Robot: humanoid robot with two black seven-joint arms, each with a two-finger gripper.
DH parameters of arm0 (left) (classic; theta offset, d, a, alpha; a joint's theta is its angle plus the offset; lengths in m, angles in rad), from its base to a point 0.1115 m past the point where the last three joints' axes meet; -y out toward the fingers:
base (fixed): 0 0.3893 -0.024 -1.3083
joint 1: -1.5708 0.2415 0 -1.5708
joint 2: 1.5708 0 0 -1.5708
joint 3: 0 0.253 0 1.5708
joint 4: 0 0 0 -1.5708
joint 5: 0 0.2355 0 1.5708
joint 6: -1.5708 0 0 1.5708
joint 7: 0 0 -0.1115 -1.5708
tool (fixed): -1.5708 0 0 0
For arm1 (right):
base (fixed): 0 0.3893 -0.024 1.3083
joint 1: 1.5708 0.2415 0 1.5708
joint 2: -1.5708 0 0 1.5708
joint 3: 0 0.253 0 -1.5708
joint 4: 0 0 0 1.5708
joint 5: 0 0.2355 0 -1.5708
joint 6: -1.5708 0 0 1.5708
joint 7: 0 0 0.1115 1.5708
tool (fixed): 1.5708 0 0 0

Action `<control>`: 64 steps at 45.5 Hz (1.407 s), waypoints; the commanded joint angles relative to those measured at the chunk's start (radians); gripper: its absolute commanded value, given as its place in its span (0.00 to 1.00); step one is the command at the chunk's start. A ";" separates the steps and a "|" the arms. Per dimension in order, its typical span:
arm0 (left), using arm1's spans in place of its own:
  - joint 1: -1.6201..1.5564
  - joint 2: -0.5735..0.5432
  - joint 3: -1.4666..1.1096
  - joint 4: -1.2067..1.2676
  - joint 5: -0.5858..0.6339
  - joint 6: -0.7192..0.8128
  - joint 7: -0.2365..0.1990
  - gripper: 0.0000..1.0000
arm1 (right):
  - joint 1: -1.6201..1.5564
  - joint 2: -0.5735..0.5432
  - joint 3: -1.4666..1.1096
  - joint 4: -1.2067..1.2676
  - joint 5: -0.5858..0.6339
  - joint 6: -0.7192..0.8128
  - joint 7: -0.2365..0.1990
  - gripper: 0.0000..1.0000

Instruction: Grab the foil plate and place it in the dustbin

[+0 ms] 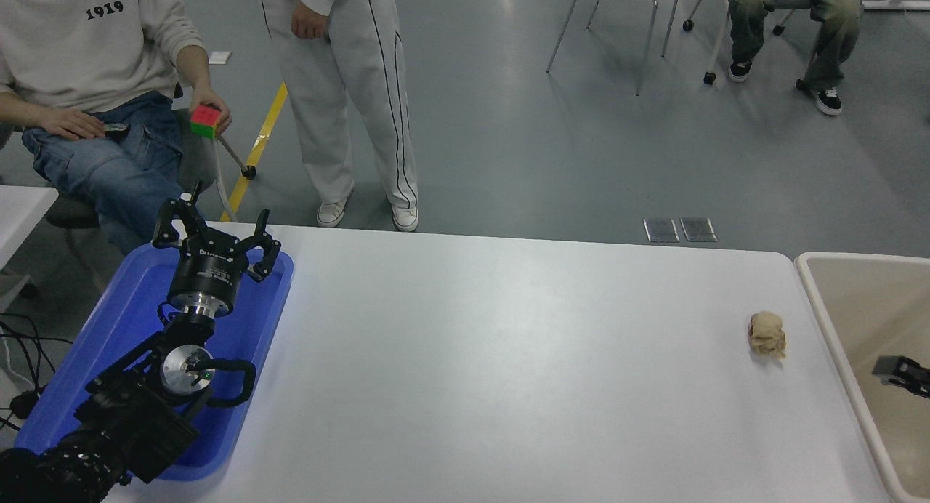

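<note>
Dustbin (828, 307), beige with a thick rounded rim, fills the right edge of the view beside the white table (508, 372), and it serves as the reference for everything else. No foil plate can be seen anywhere on the table or in the visible part of the dustbin.

Only the black tip of the right gripper (901, 373) shows, entering from the right edge and hanging over the dustbin's smooth tan inside. So little of it is in view that I cannot tell whether its jaws are apart or together. The arm behind it is out of sight.

Far across the table from the dustbin, the left gripper (218, 238) points away from the camera with its fingers spread wide and nothing between them. Its arm rises from the lower left corner and lies over a flat blue tray (123, 307) at the table's left end.

A small crumpled tan paper ball (767, 334) rests on the table just beside the dustbin's rim, not touching it.

Beyond the table's far edge, well away from the dustbin, a seated person holds a coloured puzzle cube (205, 121) in one hand. A second person in pale trousers (349, 96) stands nearby.
</note>
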 commanded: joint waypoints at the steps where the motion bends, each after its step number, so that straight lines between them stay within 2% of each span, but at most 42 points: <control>1: 0.000 0.000 0.000 0.000 0.000 0.001 0.000 1.00 | 0.222 0.034 -0.113 0.079 -0.005 0.346 0.000 1.00; 8: 0.000 0.000 0.002 0.000 0.000 0.001 0.000 1.00 | 0.348 0.081 -0.176 0.117 -0.006 0.499 0.000 1.00; 19: 0.002 0.002 0.002 0.000 0.000 0.001 0.000 1.00 | 0.517 0.157 -0.179 0.230 -0.011 0.593 -0.001 1.00; 38: 0.002 0.000 0.000 0.000 0.000 0.001 0.000 1.00 | 0.812 0.338 -0.167 0.273 0.003 0.593 0.000 1.00; 64: 0.002 0.002 0.000 0.000 0.000 0.001 0.000 1.00 | 0.960 0.382 -0.082 0.356 0.004 0.593 0.000 1.00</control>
